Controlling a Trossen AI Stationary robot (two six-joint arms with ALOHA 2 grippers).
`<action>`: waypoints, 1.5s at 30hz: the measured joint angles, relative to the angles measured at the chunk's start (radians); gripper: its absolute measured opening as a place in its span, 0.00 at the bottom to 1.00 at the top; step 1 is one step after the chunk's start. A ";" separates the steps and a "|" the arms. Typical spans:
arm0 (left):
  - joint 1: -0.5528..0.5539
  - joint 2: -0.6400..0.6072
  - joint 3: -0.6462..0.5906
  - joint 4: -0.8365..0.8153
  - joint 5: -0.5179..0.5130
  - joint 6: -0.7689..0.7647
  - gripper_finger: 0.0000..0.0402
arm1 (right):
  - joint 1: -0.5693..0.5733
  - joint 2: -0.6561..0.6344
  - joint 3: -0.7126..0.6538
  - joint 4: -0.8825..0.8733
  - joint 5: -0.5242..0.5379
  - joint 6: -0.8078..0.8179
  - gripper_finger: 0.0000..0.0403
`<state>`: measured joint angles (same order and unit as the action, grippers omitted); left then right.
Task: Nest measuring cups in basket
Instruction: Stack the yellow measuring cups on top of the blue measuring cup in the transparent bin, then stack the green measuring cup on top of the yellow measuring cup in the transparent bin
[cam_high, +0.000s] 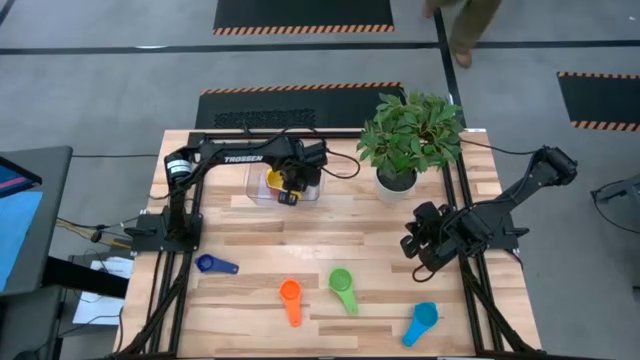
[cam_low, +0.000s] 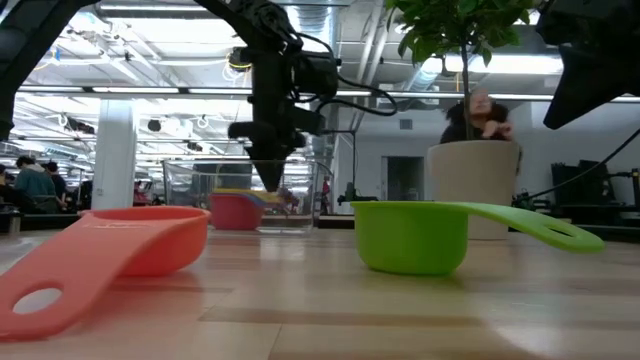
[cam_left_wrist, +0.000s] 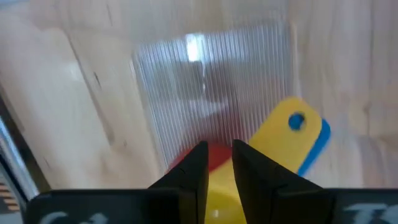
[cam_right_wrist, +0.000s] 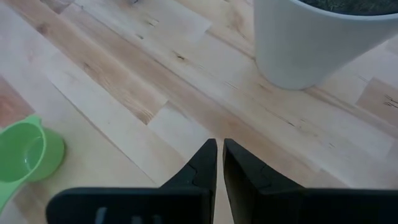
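Note:
The clear basket (cam_high: 283, 186) stands on the far middle of the table. In it are a red cup (cam_left_wrist: 214, 154), a yellow cup (cam_left_wrist: 283, 140) with its handle hole showing, and a blue handle (cam_left_wrist: 318, 146) under the yellow one. My left gripper (cam_left_wrist: 219, 165) points down into the basket, its fingers nearly together over the yellow bowl. On the near table lie the dark blue cup (cam_high: 214, 265), orange cup (cam_high: 291, 300), green cup (cam_high: 343, 288) and light blue cup (cam_high: 421, 322). My right gripper (cam_right_wrist: 219, 155) is slightly open and hovers over bare wood beside the plant pot. My left gripper comes from above, pointing down, with a narrow gap in which the yellow cup's bowl edge (cam_left_wrist: 219, 182) shows. It is not pinched there, though the fingers (cam_left_wrist: 193, 171) hide the exact spot. The yellow cup sits in the red cup inside the basket, handle sticking out level.
A white pot with a green plant (cam_high: 408, 140) stands right of the basket at the far edge. Black arm frames run along both table sides. A person (cam_low: 478, 115) shows in the room behind. Bare wood lies between the basket and the near row of cups.

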<state>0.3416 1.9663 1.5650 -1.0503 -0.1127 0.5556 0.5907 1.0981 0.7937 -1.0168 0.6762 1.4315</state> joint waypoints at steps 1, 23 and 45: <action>0.001 0.000 0.008 -0.021 0.000 0.003 0.15 | 0.000 0.000 0.000 0.000 0.000 0.000 0.13; -0.134 -0.143 0.301 -0.504 0.161 -0.427 0.15 | 0.000 0.000 0.000 0.008 0.000 0.000 0.13; -0.627 -0.759 -0.811 0.903 0.099 -1.161 0.15 | 0.047 0.001 0.000 0.260 -0.027 -0.171 0.13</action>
<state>-0.2852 1.2077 0.7544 -0.1470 -0.0138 -0.6052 0.6376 1.0992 0.7936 -0.7572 0.6496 1.2605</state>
